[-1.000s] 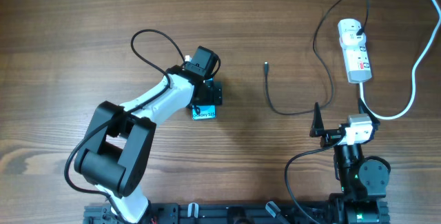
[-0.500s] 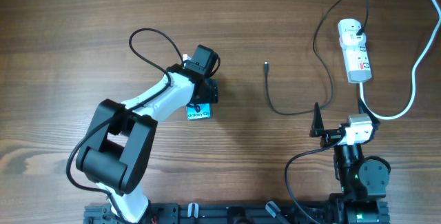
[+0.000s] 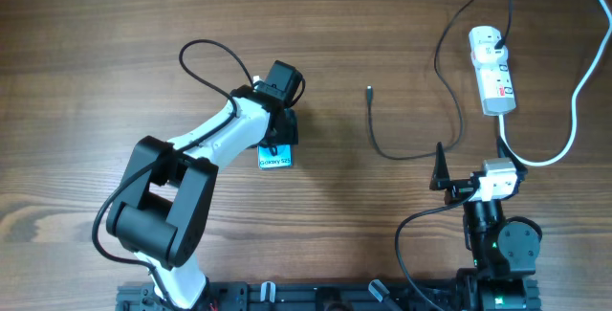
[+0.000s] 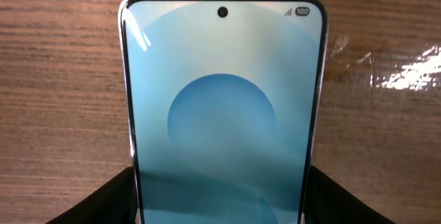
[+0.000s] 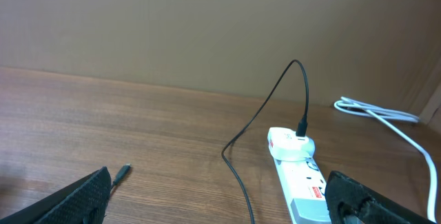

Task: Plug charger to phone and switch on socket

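Observation:
The phone (image 4: pixel 220 114) lies flat on the wood with its turquoise screen up; only its "Galaxy" end (image 3: pixel 274 161) shows in the overhead view, below my left gripper (image 3: pixel 277 137). My left gripper (image 4: pixel 220 200) is shut on the phone, with a black finger (image 4: pixel 103 200) pressed against each long edge. The charger's thin black cable (image 3: pixel 382 148) runs from a white adapter (image 3: pixel 485 38) on the socket (image 3: pixel 492 74) to its loose plug tip (image 3: pixel 369 89) at mid table. My right gripper (image 5: pixel 220 207) is open and holds nothing; the plug tip (image 5: pixel 122 172) and the socket (image 5: pixel 303 179) lie ahead of it.
The socket's thick white cord (image 3: pixel 574 110) loops along the right edge of the table. My left arm's own black cable (image 3: pixel 206 57) arcs behind its wrist. Bare wood lies between the phone and the plug tip.
The left gripper's jaws have come in onto the phone's edges, and the phone has shifted slightly to the left. The right arm has not moved.

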